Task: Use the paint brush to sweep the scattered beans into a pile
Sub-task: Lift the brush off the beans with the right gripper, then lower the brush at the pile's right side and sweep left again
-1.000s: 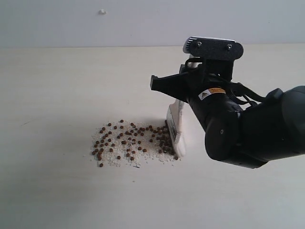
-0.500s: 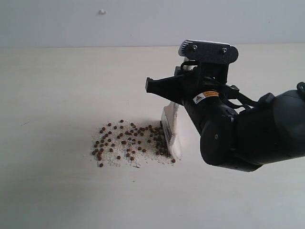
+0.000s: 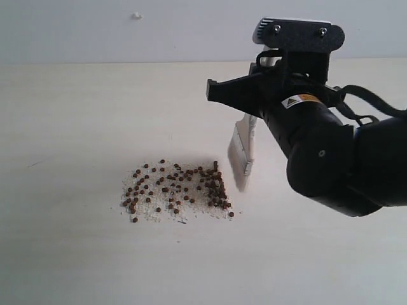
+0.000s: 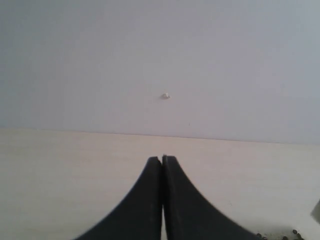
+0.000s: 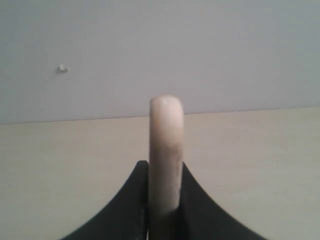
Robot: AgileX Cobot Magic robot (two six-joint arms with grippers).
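Observation:
The reddish-brown beans (image 3: 178, 189), mixed with whitish grains, lie in a loose patch on the pale table, denser at its right end. My right gripper (image 5: 165, 165) is shut on the pale wooden handle of the paint brush (image 5: 165, 150). In the exterior view the paint brush (image 3: 242, 155) hangs tilted, bristles lifted clear of the table, just right of and above the patch. A few beans (image 4: 295, 233) show at the edge of the left wrist view. My left gripper (image 4: 162, 160) is shut with nothing between its fingers; it does not show in the exterior view.
The table's far edge meets a grey wall (image 3: 127, 32) with a small white speck (image 3: 136, 15) on it. My right arm's dark bulk (image 3: 343, 159) fills the right side of the exterior view. Bare tabletop (image 3: 70, 127) lies left of the beans.
The brush swept a little left against the beans' right edge, bunching them there, then lifted off the table and drew back up and to the right. The left gripper stayed still.

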